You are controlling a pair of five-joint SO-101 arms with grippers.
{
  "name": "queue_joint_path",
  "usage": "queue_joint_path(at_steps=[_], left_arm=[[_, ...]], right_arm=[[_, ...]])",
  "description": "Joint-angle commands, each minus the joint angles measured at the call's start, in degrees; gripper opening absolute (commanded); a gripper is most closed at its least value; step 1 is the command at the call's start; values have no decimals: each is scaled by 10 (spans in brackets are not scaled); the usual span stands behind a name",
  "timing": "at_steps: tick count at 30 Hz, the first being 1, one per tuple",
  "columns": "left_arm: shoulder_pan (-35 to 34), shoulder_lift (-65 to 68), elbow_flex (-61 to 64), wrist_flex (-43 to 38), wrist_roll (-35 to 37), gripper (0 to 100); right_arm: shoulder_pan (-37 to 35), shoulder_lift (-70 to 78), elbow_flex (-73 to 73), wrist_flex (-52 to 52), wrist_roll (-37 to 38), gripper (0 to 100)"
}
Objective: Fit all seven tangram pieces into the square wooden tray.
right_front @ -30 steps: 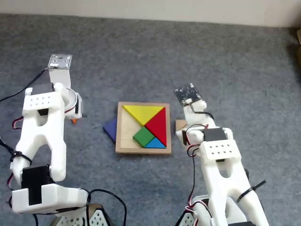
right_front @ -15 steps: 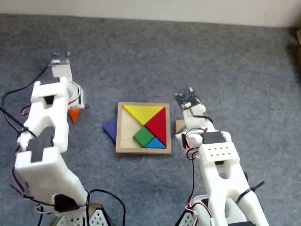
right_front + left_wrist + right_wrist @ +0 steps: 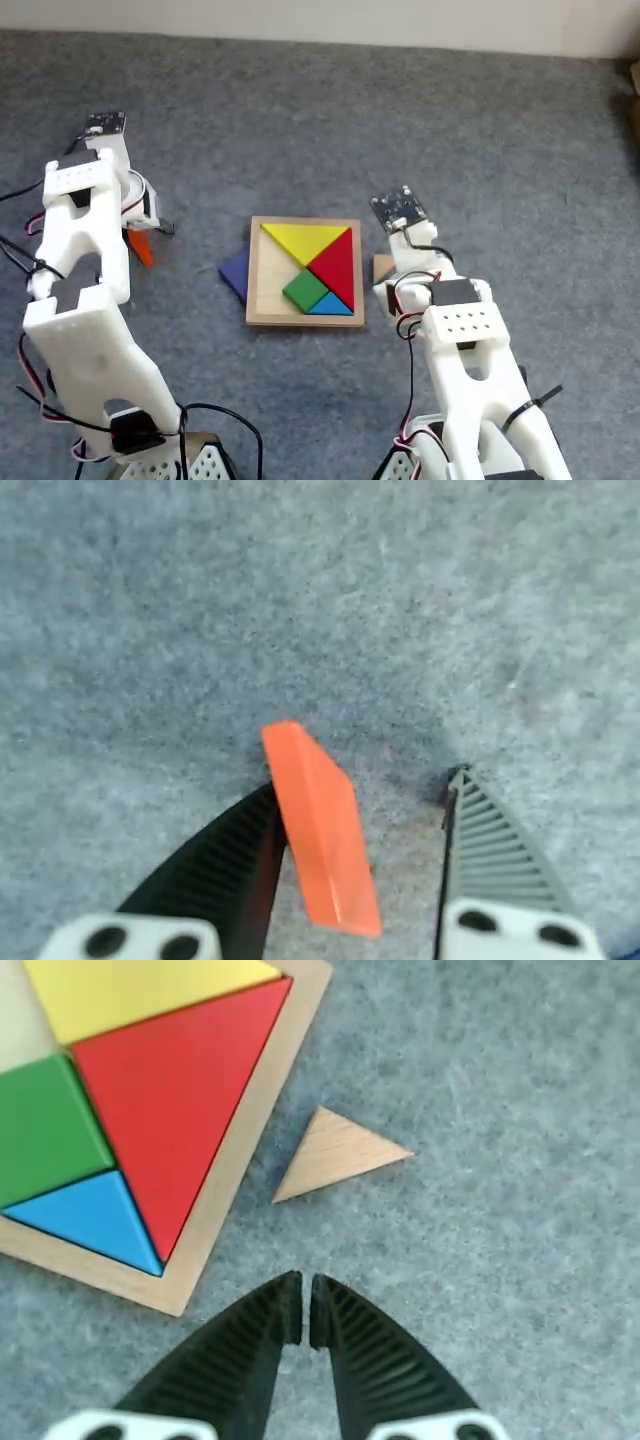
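Observation:
The square wooden tray [image 3: 256,300] lies mid-table holding a yellow triangle [image 3: 303,241], a red triangle [image 3: 337,265], a green square [image 3: 305,289] and a small blue triangle [image 3: 330,305]. A dark blue piece [image 3: 235,272] pokes out at the tray's left side. A pale wooden triangle [image 3: 383,267] [image 3: 335,1152] lies by its right side. An orange piece [image 3: 140,247] [image 3: 320,830] stands tilted on the carpet between the fingers of my open left gripper [image 3: 363,783], leaning on one finger. My right gripper [image 3: 305,1282] is shut and empty, close to the wooden triangle and the tray's corner.
Grey carpet [image 3: 480,130] covers the whole table. The left arm [image 3: 85,210] stands well left of the tray, the right arm [image 3: 445,310] just right of it. Cables [image 3: 225,415] trail near the arm bases at the front.
The left arm has swung left and farther away from the tray, and the orange piece has shifted left with it and shows more. The right arm has barely moved.

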Motion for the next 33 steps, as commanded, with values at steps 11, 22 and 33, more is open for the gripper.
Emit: queue_joint_path(at_steps=[11,22,33], left_arm=[[-19,-59,-3,10,-10,2],[153,-203,-3,103,34,4],[340,-227,-2,94,161,4]], right_arm=[[4,-22,-5,-9,-5,31],[4,-22,-5,-9,-5,31],[7,-22,-5,-9,-5,31]])
